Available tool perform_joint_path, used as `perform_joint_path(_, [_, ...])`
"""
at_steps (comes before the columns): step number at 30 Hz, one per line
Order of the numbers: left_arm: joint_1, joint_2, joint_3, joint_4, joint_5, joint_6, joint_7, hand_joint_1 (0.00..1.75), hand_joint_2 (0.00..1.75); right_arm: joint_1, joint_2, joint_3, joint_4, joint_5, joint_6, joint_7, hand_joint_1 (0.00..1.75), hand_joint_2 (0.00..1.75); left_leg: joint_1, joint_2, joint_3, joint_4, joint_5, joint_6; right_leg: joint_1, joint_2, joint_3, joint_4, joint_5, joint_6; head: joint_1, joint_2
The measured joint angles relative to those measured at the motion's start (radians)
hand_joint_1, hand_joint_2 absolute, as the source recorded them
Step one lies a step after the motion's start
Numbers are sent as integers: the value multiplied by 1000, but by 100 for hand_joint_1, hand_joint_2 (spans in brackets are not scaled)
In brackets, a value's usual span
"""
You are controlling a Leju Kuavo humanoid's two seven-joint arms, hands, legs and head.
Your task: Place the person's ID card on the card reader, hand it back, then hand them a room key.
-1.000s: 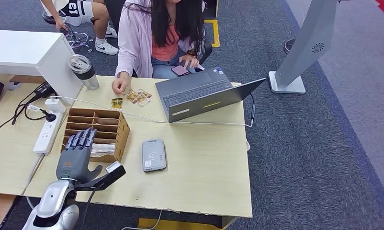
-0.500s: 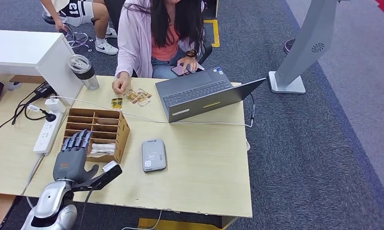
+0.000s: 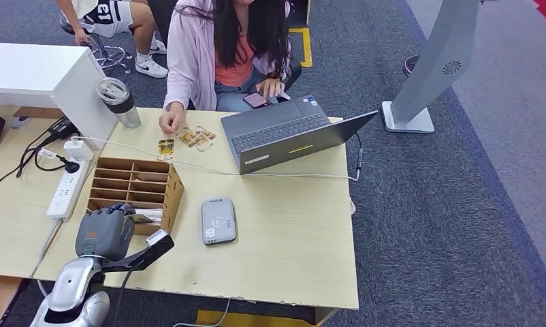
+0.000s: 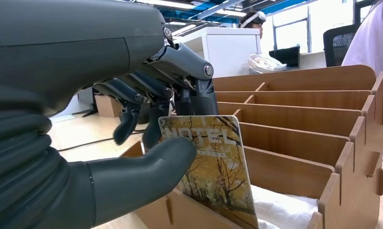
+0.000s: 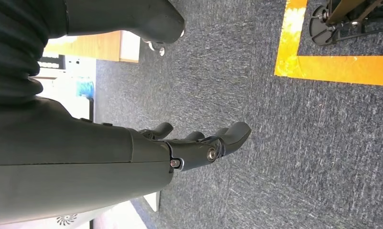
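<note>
Already left hand (image 4: 146, 157) clamped on room key (image 4: 213, 167) in wooden organizer (image 3: 163, 178), card reader (image 3: 218, 221) alongside.

Left hand (image 3: 105, 233): dark grey shell, small orange mark behind the fingers, silver forearm (image 3: 73, 286). Ribbed grey wrist cover (image 4: 22, 176), steel screws at finger pivots. Right hand (image 5: 180, 145) same grey.

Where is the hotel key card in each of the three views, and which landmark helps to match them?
Head view: key card is a pale sliver at the left hand, in the near row of the wooden organizer.
Left wrist view: key card at centre, pinched between thumb and fingers.
Right wrist view: not in it.
Shared landmark: the wooden organizer.
</note>
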Motion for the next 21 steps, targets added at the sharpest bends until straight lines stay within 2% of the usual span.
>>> perform_joint_path(21, [-4, 0, 14, 0, -7, 37, -17, 175, 175, 0, 0, 0, 0, 13, 0, 0, 0, 175, 0, 0, 0, 0, 0, 0, 0, 0, 0, 0, 0, 0, 0, 0])
